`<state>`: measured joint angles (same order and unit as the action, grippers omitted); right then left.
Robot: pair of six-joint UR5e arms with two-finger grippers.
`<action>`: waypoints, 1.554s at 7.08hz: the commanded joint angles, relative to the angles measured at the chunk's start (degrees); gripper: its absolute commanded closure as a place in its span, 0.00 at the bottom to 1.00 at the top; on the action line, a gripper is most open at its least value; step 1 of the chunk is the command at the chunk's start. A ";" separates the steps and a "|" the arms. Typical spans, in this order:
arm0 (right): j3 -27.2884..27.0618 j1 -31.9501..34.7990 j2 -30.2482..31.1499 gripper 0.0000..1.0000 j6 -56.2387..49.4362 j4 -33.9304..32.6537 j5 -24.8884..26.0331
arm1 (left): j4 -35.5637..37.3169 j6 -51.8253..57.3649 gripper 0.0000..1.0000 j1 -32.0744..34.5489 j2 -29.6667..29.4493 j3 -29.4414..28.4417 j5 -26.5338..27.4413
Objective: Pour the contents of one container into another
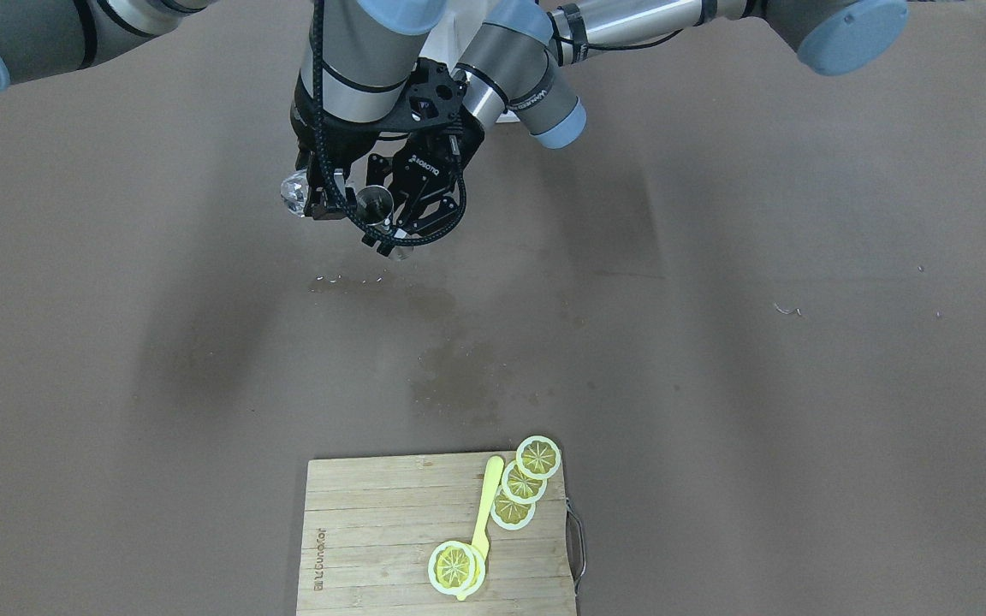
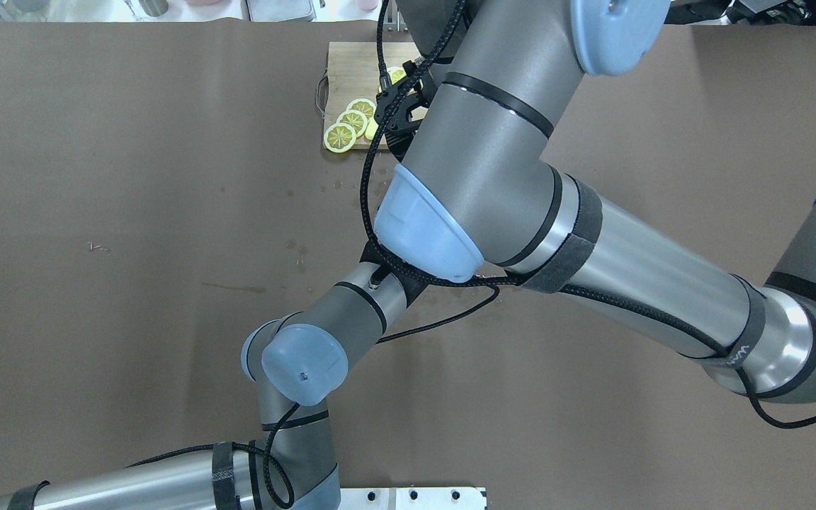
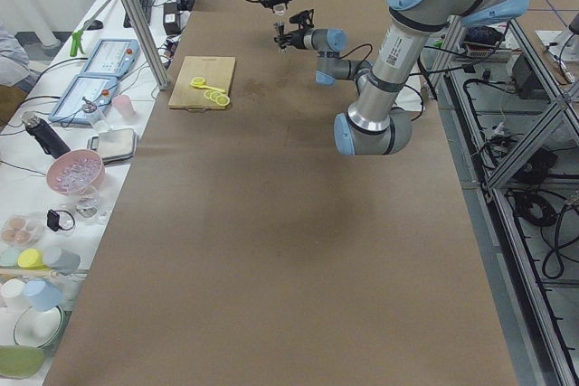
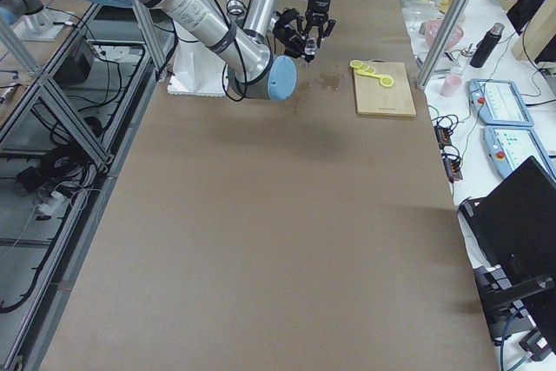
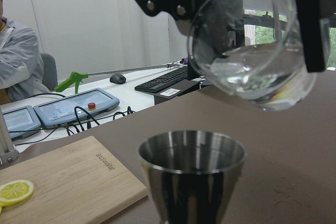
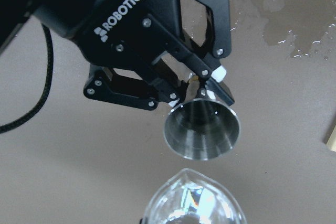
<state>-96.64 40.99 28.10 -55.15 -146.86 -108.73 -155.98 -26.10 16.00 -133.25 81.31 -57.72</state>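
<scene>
Two vessels aloft over the table, one per arm. Nearest in the left wrist view, a steel cup (image 5: 191, 174): upright, mouth to the ceiling, pinched below the rim by the left gripper (image 6: 203, 84), fingers pressed in from both sides. Contents, if any, too dark to judge.

Just above it and toward the robot's right, a clear glass (image 5: 252, 59), clamped across its body by the right gripper (image 5: 244, 32) and tipped well over. Clear liquid pooled in the low side, short of the lip. No stream visible between the two. Air between glass and cup in both wrist views: near, not touching.

From the glass lip, look down and toward the robot's left for the cup mouth. In the right wrist view, found just beyond the glass rim rather than squarely under it. Likely calls for bringing the lip over the middle of that mouth, then rolling the right wrist further, with the left arm kept steady. Narrow target, so easy to overshoot and wet the table.

Further out, wet patches (image 1: 450, 372) on the brown table (image 1: 801, 342), below and ahead of the grippers.

Farthest, a wooden cutting board (image 1: 373, 522) carrying lemon slices (image 1: 537, 457) and a yellow utensil (image 1: 486, 505), well apart from the pour.
</scene>
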 commanded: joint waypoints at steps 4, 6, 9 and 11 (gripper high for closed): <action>4.43 -0.47 -2.69 1.00 -0.83 -1.50 2.03 | -0.47 0.00 1.00 0.00 0.36 0.25 -0.02; 6.63 -0.47 -4.01 1.00 -1.36 -1.50 2.82 | -0.47 0.00 1.00 0.00 0.18 0.16 -0.02; 9.01 -0.73 -5.24 1.00 -1.71 -1.50 3.87 | -0.47 0.00 1.00 0.09 0.10 0.16 -0.02; 10.51 -1.26 -5.86 1.00 -2.33 -2.46 4.66 | -0.47 0.00 1.00 0.09 0.10 0.25 -0.02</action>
<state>-86.80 40.04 22.53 -57.15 -148.66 -104.50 -156.44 -26.10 16.07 -133.14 81.50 -57.74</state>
